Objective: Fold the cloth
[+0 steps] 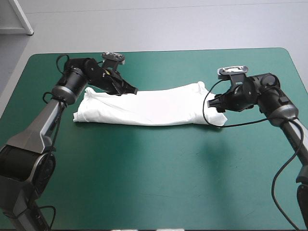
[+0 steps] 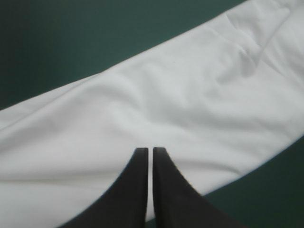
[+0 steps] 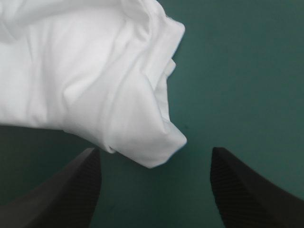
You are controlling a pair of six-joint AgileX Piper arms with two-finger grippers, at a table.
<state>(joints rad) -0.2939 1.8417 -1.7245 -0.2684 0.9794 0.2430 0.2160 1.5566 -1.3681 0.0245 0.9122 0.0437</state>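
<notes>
- Bare teal-green cover [image 1: 154, 183] is noted in the near half of the table in the high view. Beyond it, the T-shirt [image 1: 149, 108] is laid as a long folded band, its long axis running from left to right across the table.
- One gripper is stationed at each end of the band: the left gripper [image 1: 132, 90] at the far edge near the left end, and the right gripper [image 1: 214, 103] against the right end.
- From the left wrist, the left gripper [image 2: 150, 149] is seen all but closed, with only a thin slit between the black fingers. The T-shirt [image 2: 166, 104] lies flat under and ahead of it, and no cloth is seen drawn up between the fingers.
- From the right wrist, the right gripper [image 3: 154, 151] is seen spread wide. The rounded end corner of the T-shirt [image 3: 85, 71] lies between and just ahead of the fingers, unheld, with cover [image 3: 237, 71] beyond it.
- Judgement: the next fold would be made across the long axis, and the right arm is better placed for a grasp.
</notes>
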